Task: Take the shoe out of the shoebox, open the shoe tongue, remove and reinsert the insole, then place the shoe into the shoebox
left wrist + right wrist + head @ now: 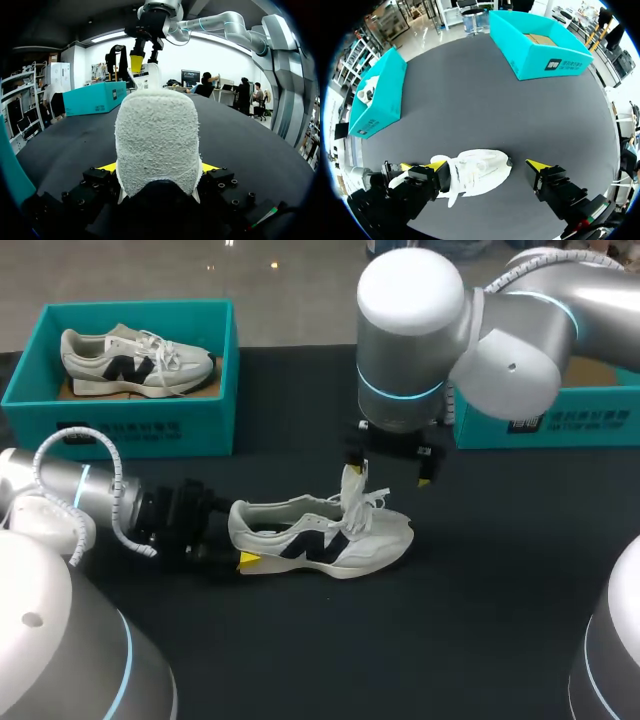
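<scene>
A teal cardboard shoebox (150,425) at the left holds one white low-top sneaker (135,362). On the black worktop (480,620) a second white sneaker (325,535) stands upright, the left jaws pinching its fuzzy rounded heel and the right jaws spread wide above its laces. A second teal shoebox (560,425) sits rightmost.

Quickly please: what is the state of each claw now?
Left claw: closed on the shoe, at its heel.
Right claw: open, above the shoe.
</scene>
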Controlling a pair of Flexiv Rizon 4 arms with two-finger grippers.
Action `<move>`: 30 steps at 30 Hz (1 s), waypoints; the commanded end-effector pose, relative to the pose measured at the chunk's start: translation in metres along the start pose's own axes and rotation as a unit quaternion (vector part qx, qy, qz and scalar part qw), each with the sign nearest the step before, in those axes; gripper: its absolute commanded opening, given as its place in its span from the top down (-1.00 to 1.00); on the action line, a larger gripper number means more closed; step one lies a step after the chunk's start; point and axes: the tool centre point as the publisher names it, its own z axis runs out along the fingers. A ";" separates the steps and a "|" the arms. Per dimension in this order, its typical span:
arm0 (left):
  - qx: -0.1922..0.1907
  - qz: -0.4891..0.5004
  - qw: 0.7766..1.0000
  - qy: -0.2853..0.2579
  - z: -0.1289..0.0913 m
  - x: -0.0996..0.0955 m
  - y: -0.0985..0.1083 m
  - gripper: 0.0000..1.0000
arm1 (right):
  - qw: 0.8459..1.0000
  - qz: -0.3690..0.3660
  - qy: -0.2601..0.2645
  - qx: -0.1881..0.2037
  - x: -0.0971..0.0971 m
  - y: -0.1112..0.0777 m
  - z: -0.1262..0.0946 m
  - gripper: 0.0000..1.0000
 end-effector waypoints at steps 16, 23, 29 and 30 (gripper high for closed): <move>-0.002 0.000 1.000 0.000 0.000 0.000 0.000 1.00 | 0.939 -0.319 0.116 -0.058 0.030 -0.020 -0.041 -1.00; -0.002 0.000 1.000 0.000 0.000 0.000 0.000 1.00 | 0.939 -0.319 0.116 -0.058 0.030 -0.020 -0.041 -1.00; -0.002 0.000 1.000 0.000 0.000 0.000 0.000 1.00 | 0.939 -0.319 0.116 -0.058 0.030 -0.020 -0.041 -1.00; -0.002 0.000 1.000 0.000 0.000 0.000 0.000 1.00 | 0.939 -0.319 0.116 -0.058 0.030 -0.020 -0.041 -1.00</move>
